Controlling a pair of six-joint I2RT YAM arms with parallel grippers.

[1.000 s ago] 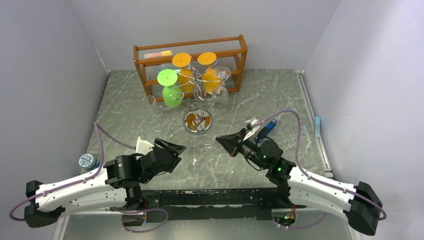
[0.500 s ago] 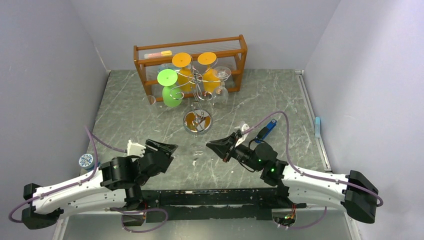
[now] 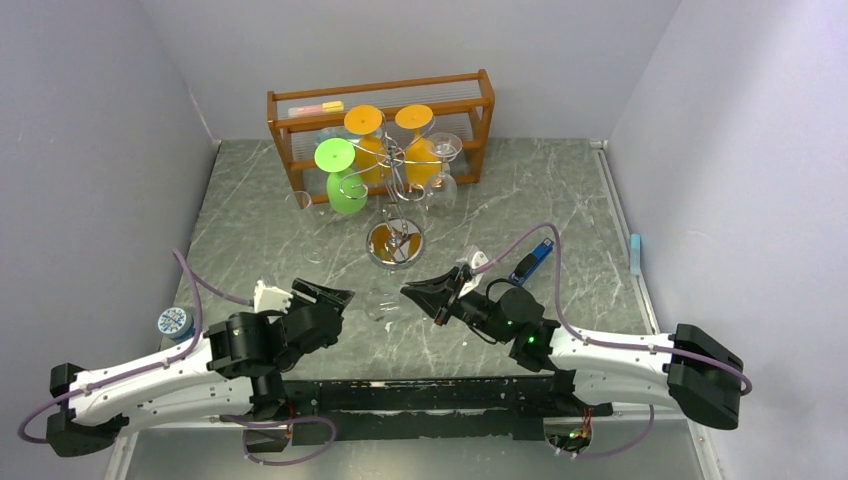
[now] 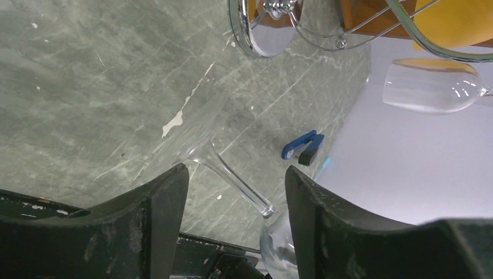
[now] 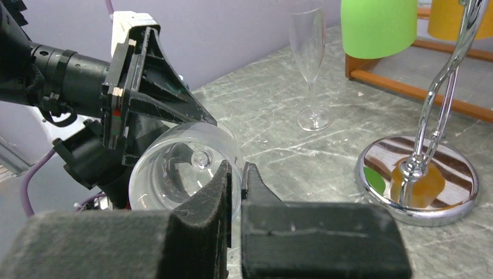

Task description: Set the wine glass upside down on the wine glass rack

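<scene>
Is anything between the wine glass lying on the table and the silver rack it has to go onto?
Nothing visible stands on the table between the wine glass and the wine glass rack. The right gripper pinches the bowl's rim; the open left gripper straddles the stem. However, hanging glasses occupy several rack arms.

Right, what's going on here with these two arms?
A clear glass lies on its side between the arms. The right tool pinches the rim of its bowl, and the left tool is open around the stem. The rack behind holds coloured glasses, but this one is not on it yet.
</scene>
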